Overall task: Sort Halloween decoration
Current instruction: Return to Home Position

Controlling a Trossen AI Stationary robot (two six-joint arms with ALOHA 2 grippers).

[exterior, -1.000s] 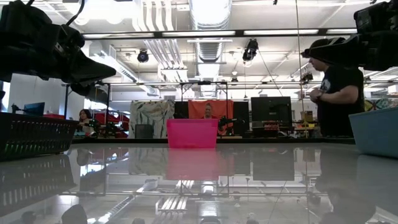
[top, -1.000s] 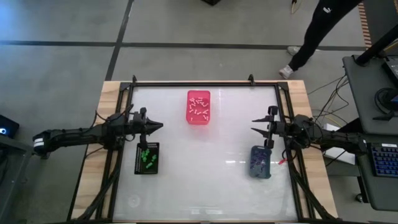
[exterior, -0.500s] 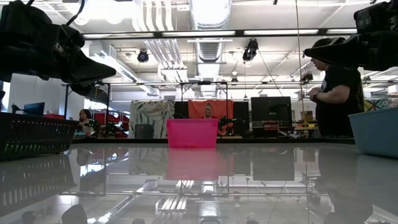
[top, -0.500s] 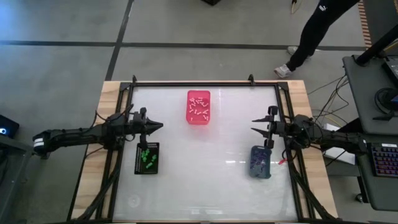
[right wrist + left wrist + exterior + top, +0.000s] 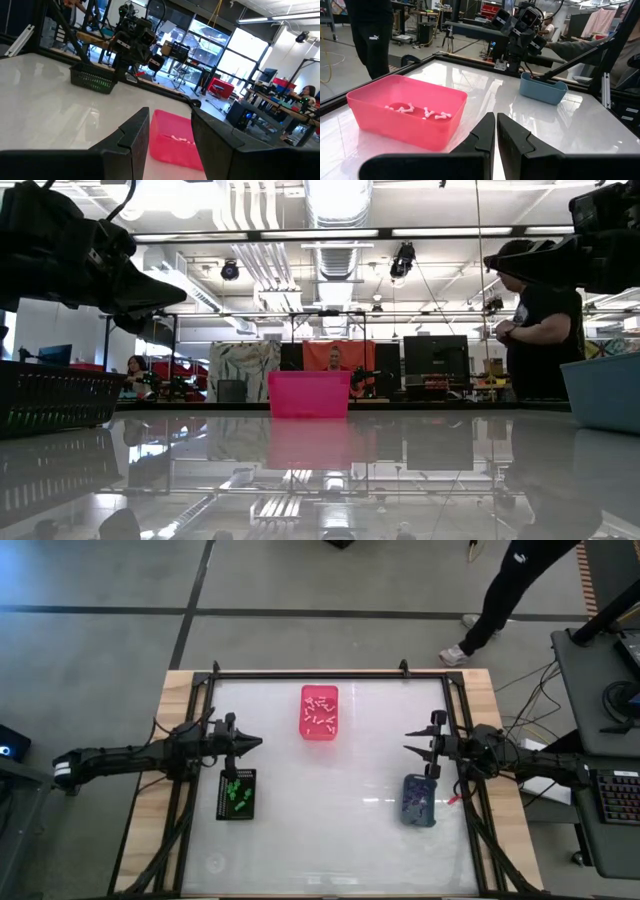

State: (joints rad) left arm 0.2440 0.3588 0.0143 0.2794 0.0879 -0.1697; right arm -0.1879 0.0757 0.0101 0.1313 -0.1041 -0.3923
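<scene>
The Halloween decoration lies sorted in three bins on the white table. White pieces (image 5: 320, 716) are in the pink bin (image 5: 306, 730) at the far middle, green pieces (image 5: 236, 794) in the black basket (image 5: 222, 810) at the left, and purple pieces (image 5: 419, 802) in the grey-blue bin (image 5: 407, 818) at the right. My left gripper (image 5: 257, 743) hovers shut just beyond the black basket, pointing level toward the table's middle. My right gripper (image 5: 408, 743) hovers open just beyond the grey-blue bin, also level, with nothing between its fingers.
A black frame (image 5: 310, 674) runs along the table's edges. A person (image 5: 510, 585) stands on the floor beyond the far right corner and shows in the low view as a person (image 5: 540, 330) at the right. The table's middle and near part lie bare between the bins.
Both arms and all three bins have kept still. Only the person beyond the table's far right corner has shifted a little.
</scene>
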